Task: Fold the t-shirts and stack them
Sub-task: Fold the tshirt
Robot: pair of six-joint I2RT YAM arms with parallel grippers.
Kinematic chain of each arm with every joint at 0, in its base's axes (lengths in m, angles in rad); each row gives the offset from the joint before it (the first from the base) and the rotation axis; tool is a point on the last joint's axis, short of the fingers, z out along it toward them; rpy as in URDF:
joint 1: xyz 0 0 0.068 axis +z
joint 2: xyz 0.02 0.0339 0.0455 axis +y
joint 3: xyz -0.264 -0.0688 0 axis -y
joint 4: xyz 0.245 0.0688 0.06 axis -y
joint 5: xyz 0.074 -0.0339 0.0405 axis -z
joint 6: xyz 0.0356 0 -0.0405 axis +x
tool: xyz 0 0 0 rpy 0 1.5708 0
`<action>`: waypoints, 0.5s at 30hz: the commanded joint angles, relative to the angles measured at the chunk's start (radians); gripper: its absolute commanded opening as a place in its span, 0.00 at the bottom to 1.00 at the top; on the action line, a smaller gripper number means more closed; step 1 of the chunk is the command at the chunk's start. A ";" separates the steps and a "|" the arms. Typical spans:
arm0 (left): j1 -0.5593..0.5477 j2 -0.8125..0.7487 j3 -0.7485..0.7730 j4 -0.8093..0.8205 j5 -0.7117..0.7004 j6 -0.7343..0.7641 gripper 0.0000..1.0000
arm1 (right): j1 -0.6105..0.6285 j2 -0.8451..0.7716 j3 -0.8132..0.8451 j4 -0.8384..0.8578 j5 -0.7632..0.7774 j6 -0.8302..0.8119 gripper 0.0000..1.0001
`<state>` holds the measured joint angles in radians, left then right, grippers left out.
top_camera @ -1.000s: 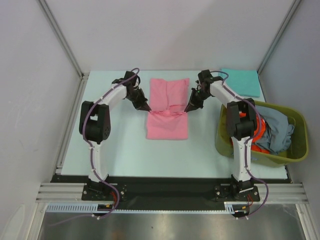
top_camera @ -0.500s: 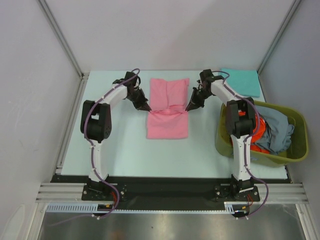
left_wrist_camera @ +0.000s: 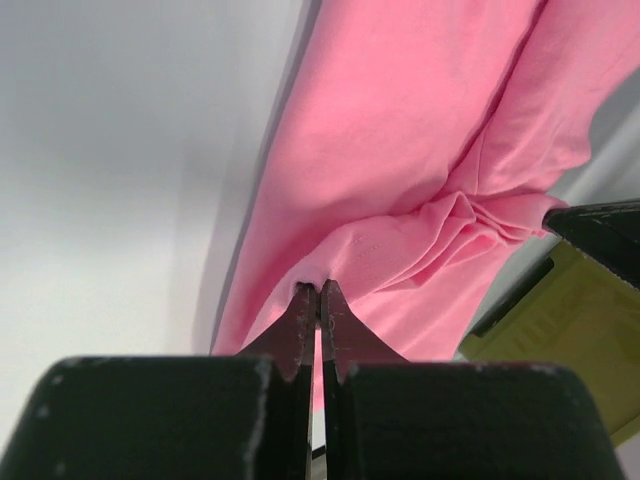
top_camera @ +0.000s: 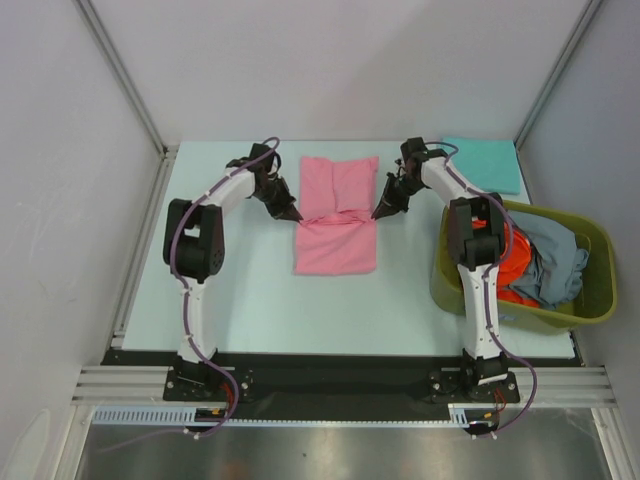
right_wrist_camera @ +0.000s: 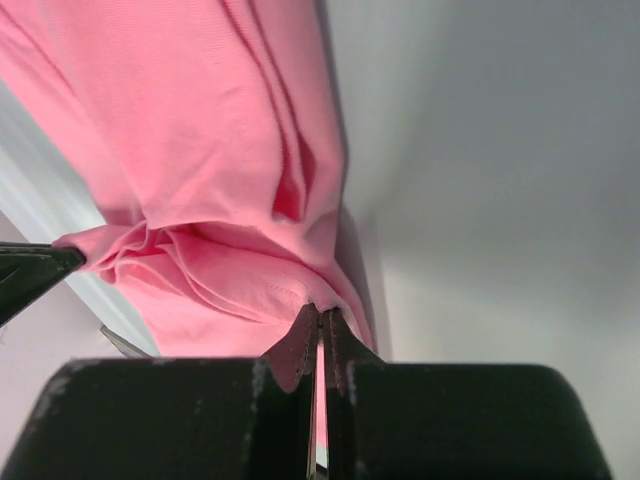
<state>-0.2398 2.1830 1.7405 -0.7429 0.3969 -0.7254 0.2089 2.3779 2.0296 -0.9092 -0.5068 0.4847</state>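
You have four shirts in view. One pink shirt (top_camera: pixel 336 215) lies flat mid-table (top_camera: pixel 250 290), and one teal shirt (top_camera: pixel 483 165) sits folded at the far right corner. An orange-red shirt (top_camera: pixel 518 262) and a grey-blue shirt (top_camera: pixel 555 255) are bundled in the single olive basket (top_camera: pixel 590 310) at the right.

The pink shirt lies as a long strip running away from you, with a bunched ridge of wrinkles across its middle and a lengthwise crease in its far half. Your left gripper (top_camera: pixel 296 217) is pinched tight on the cloth edge at the ridge's left end. Your right gripper (top_camera: pixel 376 214) is clamped the same way on the right end.
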 commanded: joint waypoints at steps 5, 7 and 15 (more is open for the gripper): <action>0.017 0.047 0.096 0.004 0.002 0.007 0.01 | -0.014 0.024 0.044 0.003 -0.029 -0.005 0.01; 0.019 0.055 0.102 0.004 -0.006 0.014 0.03 | -0.016 0.033 0.069 0.001 -0.027 -0.005 0.01; 0.034 0.043 0.209 -0.056 -0.148 0.089 0.42 | -0.031 0.103 0.305 -0.134 -0.007 -0.017 0.42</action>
<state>-0.2207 2.2559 1.8595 -0.7769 0.3576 -0.6914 0.1913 2.4786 2.2215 -0.9695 -0.5259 0.4866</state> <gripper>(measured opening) 0.374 0.383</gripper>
